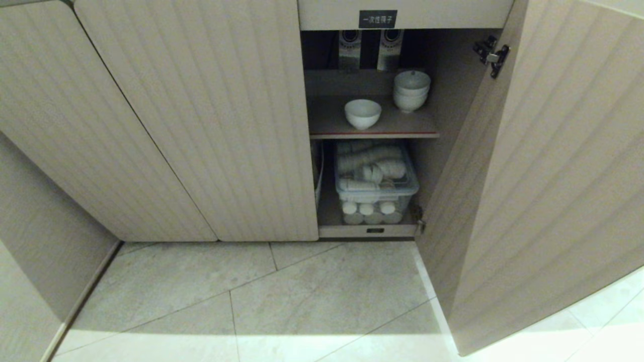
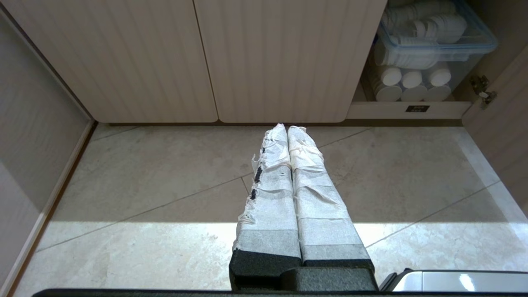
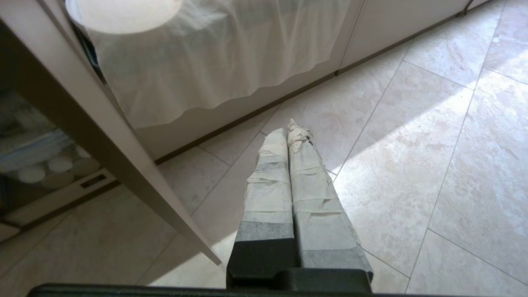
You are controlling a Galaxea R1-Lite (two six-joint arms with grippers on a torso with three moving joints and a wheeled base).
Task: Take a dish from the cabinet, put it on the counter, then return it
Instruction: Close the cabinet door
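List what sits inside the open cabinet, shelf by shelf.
Inside the cabinet, the upper shelf holds a single white bowl and a stack of bowls. Below, a clear bin holds white dishes. The closed doors hide the rest.

In the cabinet (image 1: 211, 115), three white bowls: one alone (image 1: 363, 113), two stacked (image 1: 411, 90) beside it. Below them, one clear plastic bin (image 1: 376, 187); two rows of round white cup ends (image 1: 366, 211) show behind its front wall.
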